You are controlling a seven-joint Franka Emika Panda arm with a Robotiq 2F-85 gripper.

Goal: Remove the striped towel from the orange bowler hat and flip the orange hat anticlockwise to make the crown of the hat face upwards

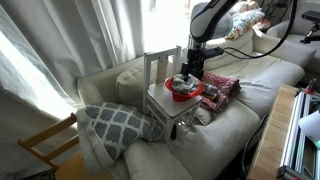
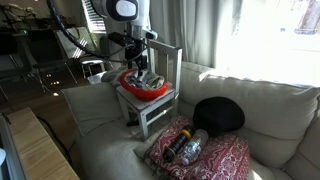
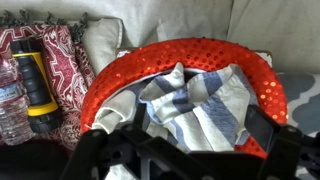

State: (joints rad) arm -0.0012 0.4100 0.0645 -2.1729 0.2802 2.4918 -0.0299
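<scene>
The orange sequined hat (image 3: pixel 205 48) lies crown-down on a small white chair; it shows in both exterior views (image 1: pixel 184 94) (image 2: pixel 146 91). The blue-and-white striped towel (image 3: pixel 195 108) is bunched inside the hat and also shows in an exterior view (image 2: pixel 146 80). My gripper (image 3: pixel 188 124) hangs just above the hat's opening in both exterior views (image 1: pixel 186 78) (image 2: pixel 143 70). It is open, with a finger on each side of the towel. I cannot tell whether the fingertips touch the towel.
The white chair (image 1: pixel 163 106) (image 2: pixel 152 112) stands on a light sofa. A red patterned cloth (image 3: pixel 68 45) beside it holds a water bottle (image 3: pixel 12 100) and a yellow-black flashlight (image 3: pixel 38 85). A black hat (image 2: pixel 220 113) and a grey patterned pillow (image 1: pixel 113 124) lie on the sofa.
</scene>
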